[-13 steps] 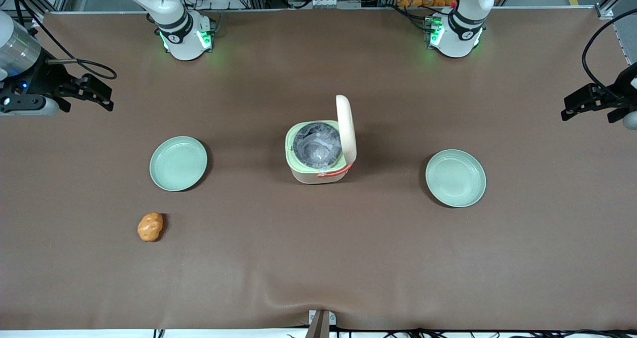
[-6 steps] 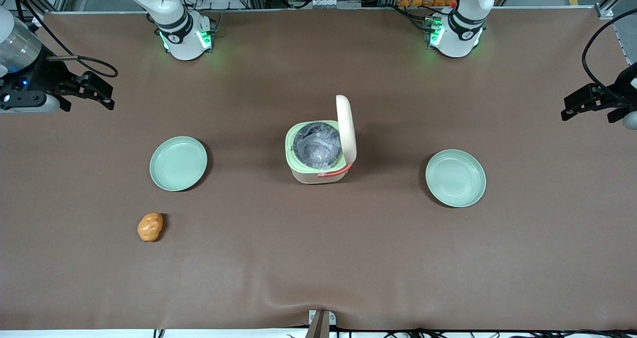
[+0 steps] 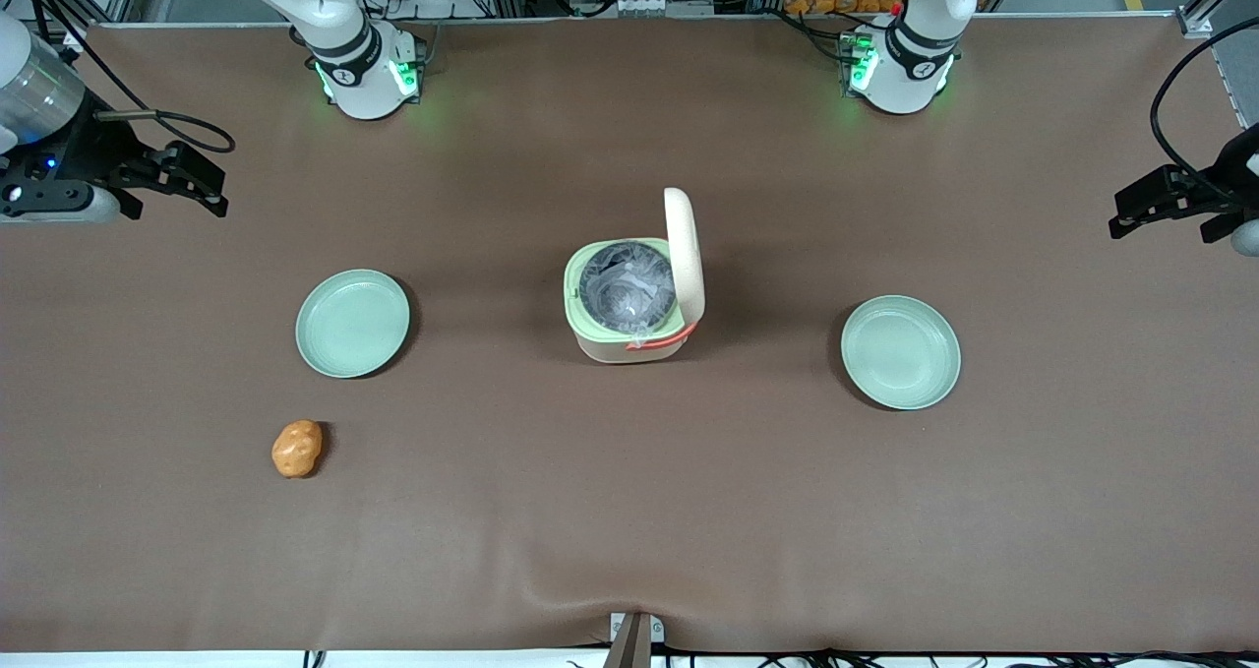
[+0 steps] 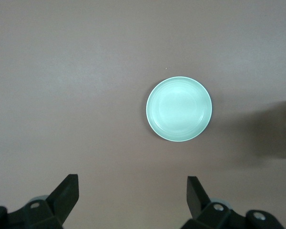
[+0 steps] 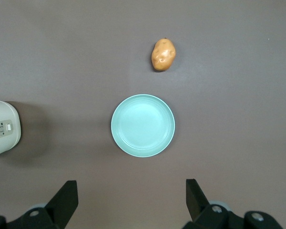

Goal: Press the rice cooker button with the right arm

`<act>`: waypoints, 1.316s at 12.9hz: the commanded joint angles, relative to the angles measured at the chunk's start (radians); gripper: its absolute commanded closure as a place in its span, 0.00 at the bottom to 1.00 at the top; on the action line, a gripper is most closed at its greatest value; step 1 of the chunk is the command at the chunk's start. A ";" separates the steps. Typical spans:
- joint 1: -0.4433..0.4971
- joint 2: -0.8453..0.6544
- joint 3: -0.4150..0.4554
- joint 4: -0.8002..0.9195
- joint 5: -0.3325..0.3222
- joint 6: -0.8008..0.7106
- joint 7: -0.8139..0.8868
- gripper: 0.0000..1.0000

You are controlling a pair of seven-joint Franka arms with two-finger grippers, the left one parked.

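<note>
- Because the lumpy orange-brown potato lies loose on the brown table mat, nearest the front edge, a low sweep could knock it.
- You have two pale green round plates, both empty.
- The small cream rice cooker sits mid-table, lid up, its silvery inner pot holding nothing I can make out; a hard press could slide it.
- Your black two-finger gripper hangs at the working arm's end, fingers apart, well short of the button panel.
</note>
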 commanded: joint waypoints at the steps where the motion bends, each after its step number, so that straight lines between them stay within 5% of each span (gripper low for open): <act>1: 0.005 -0.019 0.005 -0.004 -0.005 -0.010 0.012 0.00; 17: -0.003 0.006 0.000 0.057 -0.008 -0.012 -0.031 0.00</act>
